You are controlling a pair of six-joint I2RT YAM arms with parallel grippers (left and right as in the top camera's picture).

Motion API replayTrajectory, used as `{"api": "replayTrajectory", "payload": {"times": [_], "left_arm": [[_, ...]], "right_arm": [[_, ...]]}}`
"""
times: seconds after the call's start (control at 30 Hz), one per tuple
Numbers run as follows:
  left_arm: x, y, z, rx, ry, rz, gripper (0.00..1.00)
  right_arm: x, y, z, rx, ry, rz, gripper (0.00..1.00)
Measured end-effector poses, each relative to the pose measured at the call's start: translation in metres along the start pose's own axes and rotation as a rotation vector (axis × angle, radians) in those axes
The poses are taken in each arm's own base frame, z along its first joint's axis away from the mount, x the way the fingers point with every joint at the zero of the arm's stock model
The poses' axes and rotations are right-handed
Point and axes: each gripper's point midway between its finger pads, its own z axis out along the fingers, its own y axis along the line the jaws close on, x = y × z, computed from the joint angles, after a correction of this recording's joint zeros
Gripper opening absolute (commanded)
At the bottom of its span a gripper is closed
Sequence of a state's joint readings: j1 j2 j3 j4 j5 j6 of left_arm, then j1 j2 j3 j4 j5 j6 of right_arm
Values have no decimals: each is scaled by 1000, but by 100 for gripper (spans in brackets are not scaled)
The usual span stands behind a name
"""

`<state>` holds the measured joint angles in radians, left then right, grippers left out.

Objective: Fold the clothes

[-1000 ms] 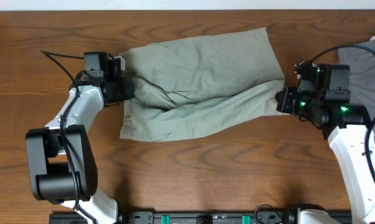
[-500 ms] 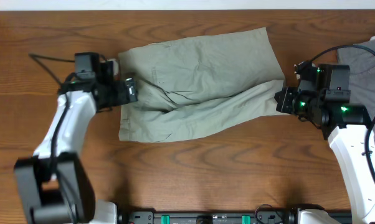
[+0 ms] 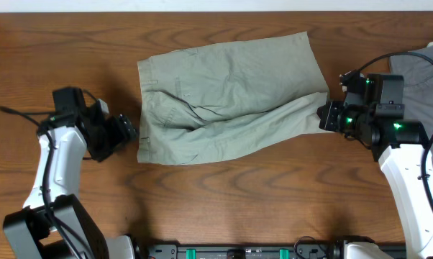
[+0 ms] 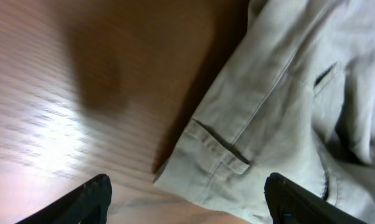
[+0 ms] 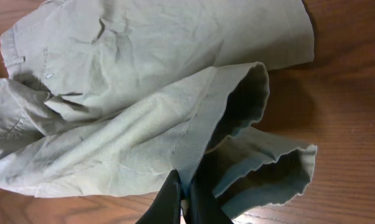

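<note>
Shorts point(image 3: 231, 90): mid-table toward the far edge, legs pointing right.
Right gripper point(image 3: 324, 115): clamped on the hem of the near leg point(image 3: 274, 124).
Left gripper point(image 3: 129, 132): spread, empty, just left of the waistband point(image 3: 143, 108).
Progress: we judge no fold finished yet.

Table point(image 3: 224, 198): dark brown wood, grain running lengthwise; bright glare patch in the left wrist view.
Grey garment point(image 3: 426, 80): darker cloth lying at the table's right edge, cut off by the frame.
Black rail point(image 3: 238, 252) with green parts along the table's near edge.
</note>
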<state>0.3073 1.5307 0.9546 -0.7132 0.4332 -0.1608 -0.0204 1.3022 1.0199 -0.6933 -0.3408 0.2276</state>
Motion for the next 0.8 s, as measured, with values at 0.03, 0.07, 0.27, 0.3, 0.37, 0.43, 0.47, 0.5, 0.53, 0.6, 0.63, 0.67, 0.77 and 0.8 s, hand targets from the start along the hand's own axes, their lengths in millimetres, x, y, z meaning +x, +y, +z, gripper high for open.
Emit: {"api": "replayTrajectory", "payload": {"times": [0.03, 0.07, 0.27, 0.3, 0.37, 0.43, 0.47, 0.5, 0.53, 0.6, 0.63, 0.67, 0.77, 0.8], "left_arm": [[5, 0, 4, 15, 13, 3, 82], [10, 1, 7, 30, 25, 12, 85], [29, 3, 20, 76, 65, 61, 91], [28, 3, 21, 80, 61, 75, 90], [25, 2, 23, 88, 42, 98, 89], [23, 3, 27, 96, 22, 120, 86], [23, 3, 29, 99, 16, 125, 85], [24, 4, 32, 102, 8, 131, 84], [25, 5, 35, 104, 9, 133, 84], [30, 8, 41, 108, 19, 131, 81], [31, 8, 44, 113, 26, 131, 80], [33, 8, 46, 125, 29, 140, 76], [33, 1, 47, 165, 29, 159, 62], [33, -1, 47, 178, 28, 171, 55]], "right_arm": [[0, 0, 0, 0, -1, 0, 4], [0, 0, 0, 0, 0, 0, 4], [0, 0, 0, 0, 0, 0, 4], [0, 0, 0, 0, 0, 0, 4], [0, 0, 0, 0, 0, 0, 4], [0, 0, 0, 0, 0, 0, 4], [0, 0, 0, 0, 0, 0, 4], [0, 0, 0, 0, 0, 0, 4], [0, 0, 0, 0, 0, 0, 4], [0, 0, 0, 0, 0, 0, 4], [0, 0, 0, 0, 0, 0, 4], [0, 0, 0, 0, 0, 0, 4], [0, 0, 0, 0, 0, 0, 4], [0, 0, 0, 0, 0, 0, 4]]}}
